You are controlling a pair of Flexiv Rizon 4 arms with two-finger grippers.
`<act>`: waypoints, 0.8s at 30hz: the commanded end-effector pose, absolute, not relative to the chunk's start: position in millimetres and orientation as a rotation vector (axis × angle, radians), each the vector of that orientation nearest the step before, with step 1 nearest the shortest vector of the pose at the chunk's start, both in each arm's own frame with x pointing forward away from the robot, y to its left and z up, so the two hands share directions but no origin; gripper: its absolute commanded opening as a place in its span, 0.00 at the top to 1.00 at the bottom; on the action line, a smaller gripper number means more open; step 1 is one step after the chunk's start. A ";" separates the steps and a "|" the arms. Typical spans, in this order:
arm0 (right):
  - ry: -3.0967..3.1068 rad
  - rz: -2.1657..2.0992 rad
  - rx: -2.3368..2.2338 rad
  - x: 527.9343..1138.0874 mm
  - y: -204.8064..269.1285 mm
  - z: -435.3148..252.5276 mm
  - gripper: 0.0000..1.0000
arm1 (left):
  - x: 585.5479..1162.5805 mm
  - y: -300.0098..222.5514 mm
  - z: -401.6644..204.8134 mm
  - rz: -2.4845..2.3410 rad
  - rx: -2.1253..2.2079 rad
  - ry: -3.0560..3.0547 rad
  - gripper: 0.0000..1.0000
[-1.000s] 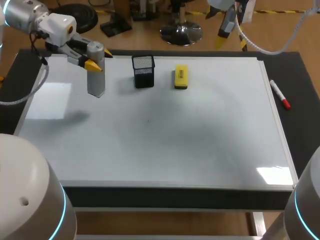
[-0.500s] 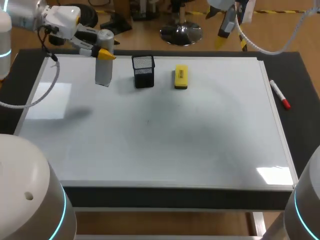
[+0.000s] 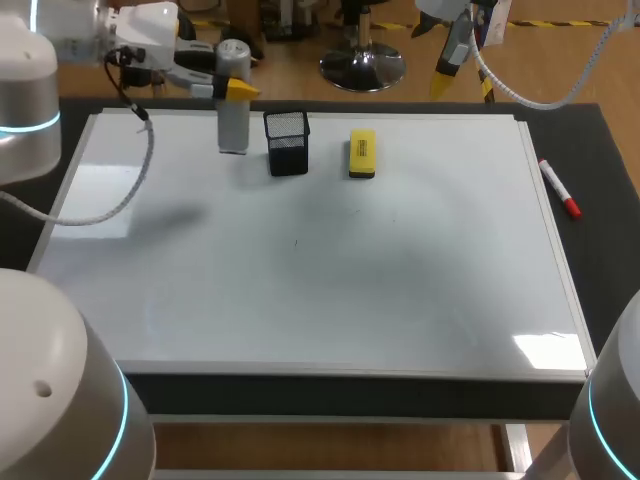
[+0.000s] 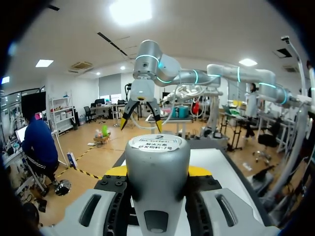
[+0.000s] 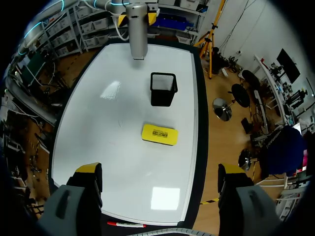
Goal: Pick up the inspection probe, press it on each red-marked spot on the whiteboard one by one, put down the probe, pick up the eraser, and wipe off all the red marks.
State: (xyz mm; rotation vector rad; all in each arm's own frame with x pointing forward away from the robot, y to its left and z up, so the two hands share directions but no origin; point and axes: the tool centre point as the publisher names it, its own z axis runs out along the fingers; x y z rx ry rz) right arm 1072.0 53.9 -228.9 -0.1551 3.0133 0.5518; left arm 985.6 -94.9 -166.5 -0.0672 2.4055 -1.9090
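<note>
Inspection probe [image 3: 232,110], a grey cylinder, stands upright in our left pincer [image 3: 232,88], whose yellow-tipped fingers are clamped on its upper part from two sides, so the lower end points straight down at the whiteboard [image 3: 300,300]. We judge that grip suits pressing it squarely on a spot or setting it down on end. It hangs just beside the black mesh cup [image 3: 287,142], on the cup's left. Its shadow falls well apart from the cup, so it seems lifted clear of the whiteboard. On the cup's right, near it, lies the yellow eraser [image 3: 361,153], flat and untouched. Much farther to that side a red marker pen [image 3: 559,188] rests on the dark surface [image 3: 610,250], off the whiteboard. We can make out a few tiny marks on the whiteboard, and the probe is still being carried high, moving to the right. Our right pincer [image 3: 463,85] waits high beyond the eraser, fingers wide apart and empty, probably keeping out of the way until the wiping. The left wrist view shows the probe [image 4: 157,182] seated between the yellow tips, with its labelled cap, and part of the whiteboard beneath. The right wrist view looks down between that pincer's spread tips [image 5: 160,169] on the cup [image 5: 163,89], the eraser [image 5: 158,134] and the hanging probe [image 5: 137,34].
</note>
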 end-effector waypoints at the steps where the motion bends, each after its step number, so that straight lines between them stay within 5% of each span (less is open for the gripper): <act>1: 3.014 0.546 -0.156 1071.6 53.2 -228.0 0.00 | 994.8 -101.8 -168.9 -1.944 -0.051 2.386 1.00; 24: 3.014 0.546 -0.156 1071.6 53.2 -228.0 0.00 | 1052.7 -140.6 -165.4 -2.017 -0.028 2.229 1.00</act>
